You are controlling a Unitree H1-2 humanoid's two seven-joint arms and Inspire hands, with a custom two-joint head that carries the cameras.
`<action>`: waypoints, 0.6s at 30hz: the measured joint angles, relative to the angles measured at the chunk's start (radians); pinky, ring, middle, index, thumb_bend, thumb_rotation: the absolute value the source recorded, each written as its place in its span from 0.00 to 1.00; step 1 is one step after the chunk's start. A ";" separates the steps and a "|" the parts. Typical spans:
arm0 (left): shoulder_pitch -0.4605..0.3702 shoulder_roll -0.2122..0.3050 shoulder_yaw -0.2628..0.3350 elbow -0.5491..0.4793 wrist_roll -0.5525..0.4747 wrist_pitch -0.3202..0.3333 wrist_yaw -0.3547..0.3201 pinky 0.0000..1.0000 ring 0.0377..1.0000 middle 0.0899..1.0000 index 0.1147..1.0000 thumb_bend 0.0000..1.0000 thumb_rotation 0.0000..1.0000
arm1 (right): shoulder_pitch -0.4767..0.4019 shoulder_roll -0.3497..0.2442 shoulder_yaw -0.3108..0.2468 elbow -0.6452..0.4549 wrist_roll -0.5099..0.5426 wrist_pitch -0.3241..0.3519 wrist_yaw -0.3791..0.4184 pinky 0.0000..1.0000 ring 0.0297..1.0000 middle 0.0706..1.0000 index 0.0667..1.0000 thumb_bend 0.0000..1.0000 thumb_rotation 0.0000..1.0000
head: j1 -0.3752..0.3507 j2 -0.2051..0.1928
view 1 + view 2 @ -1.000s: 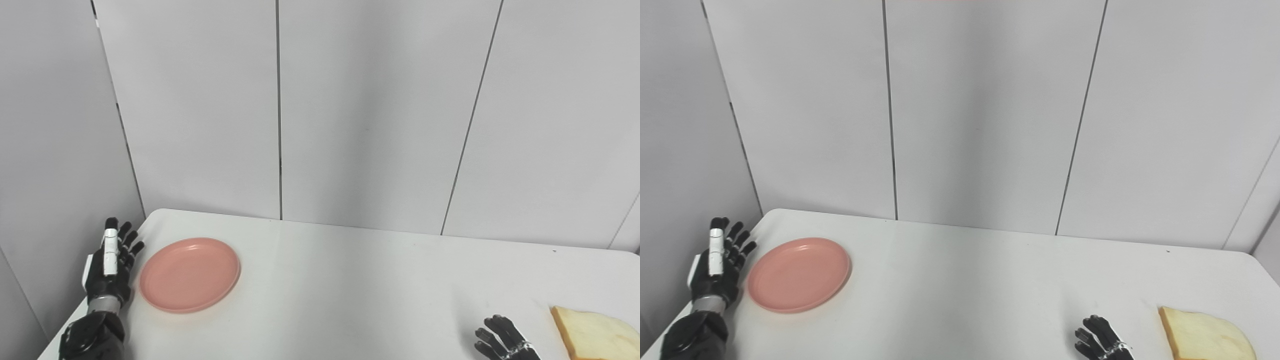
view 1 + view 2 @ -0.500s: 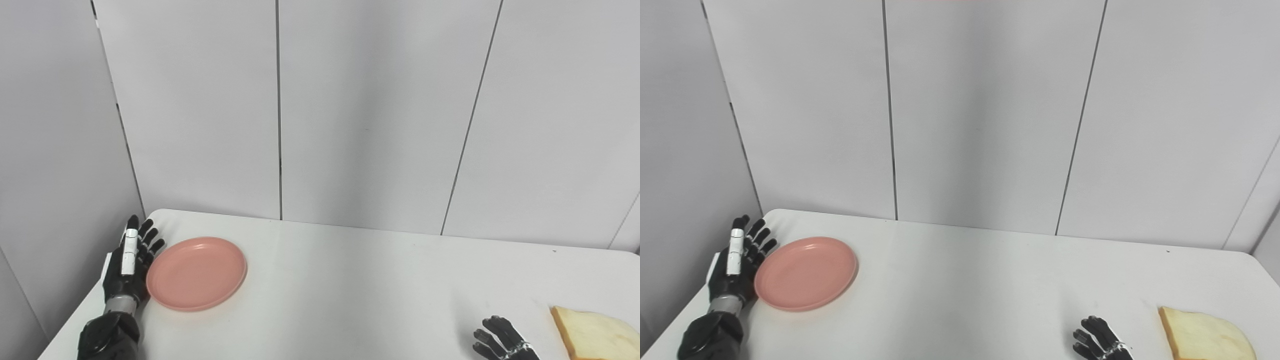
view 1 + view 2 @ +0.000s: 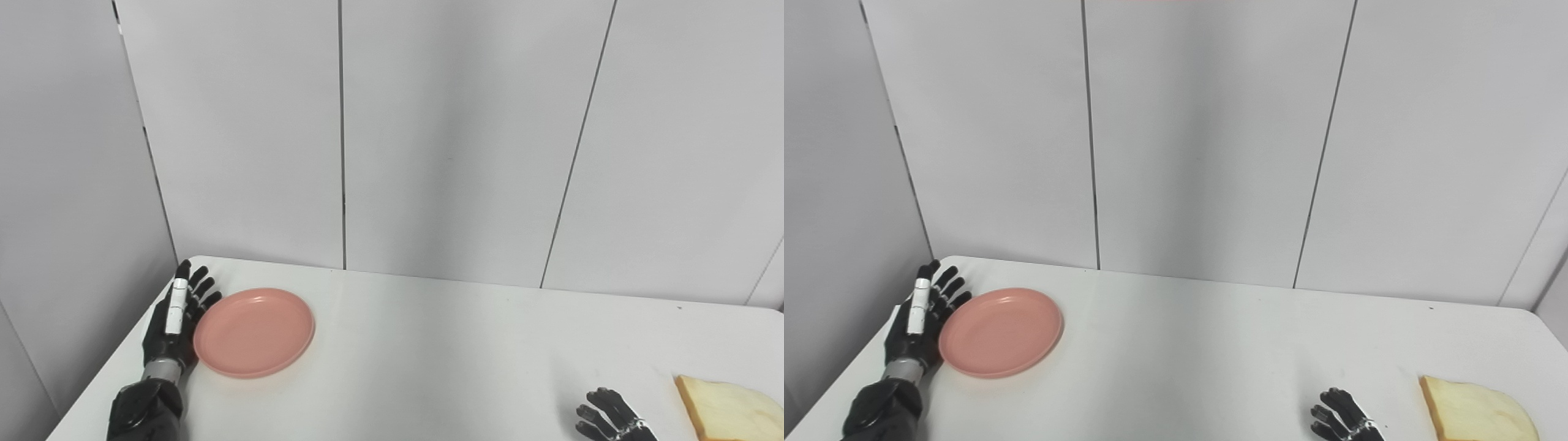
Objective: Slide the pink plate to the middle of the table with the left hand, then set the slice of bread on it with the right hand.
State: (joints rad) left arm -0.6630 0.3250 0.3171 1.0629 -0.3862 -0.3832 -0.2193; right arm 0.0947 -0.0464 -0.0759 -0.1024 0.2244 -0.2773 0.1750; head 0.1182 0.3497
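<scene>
- The left hand is black, with slim segmented fingers.
- A white strip runs along the back of one of its fingers, broken into short blocks.
- A white panel shows at the outer edge of the left hand.
- A short silver-grey metal cuff rings the left wrist.
- Below the cuff, the left forearm is glossy black and rounded, wider than the hand.
- The right hand is also black, with thin, jointed-looking fingers; only its upper part shows above the picture's bottom edge.
- A thin pale band or cable crosses the right hand near its base.
</scene>
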 measured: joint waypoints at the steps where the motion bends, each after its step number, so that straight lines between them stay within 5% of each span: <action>1: 0.000 0.000 -0.005 0.000 0.000 0.000 -0.006 0.83 0.89 0.90 0.94 0.85 0.74 | 0.000 0.000 0.000 0.000 -0.001 0.000 0.000 0.78 0.78 0.81 0.79 0.78 0.86 | 0.000 0.000; 18: -0.015 -0.096 -0.087 -0.052 0.020 0.021 -0.042 0.79 0.85 0.85 0.89 0.89 0.70 | 0.009 0.001 0.008 0.000 -0.027 0.000 -0.009 0.76 0.78 0.81 0.76 0.81 0.85 | -0.025 0.020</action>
State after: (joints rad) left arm -0.6777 0.2285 0.2303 1.0105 -0.3664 -0.3624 -0.2612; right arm 0.1033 -0.0456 -0.0682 -0.1024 0.1970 -0.2773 0.1662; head 0.0936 0.3697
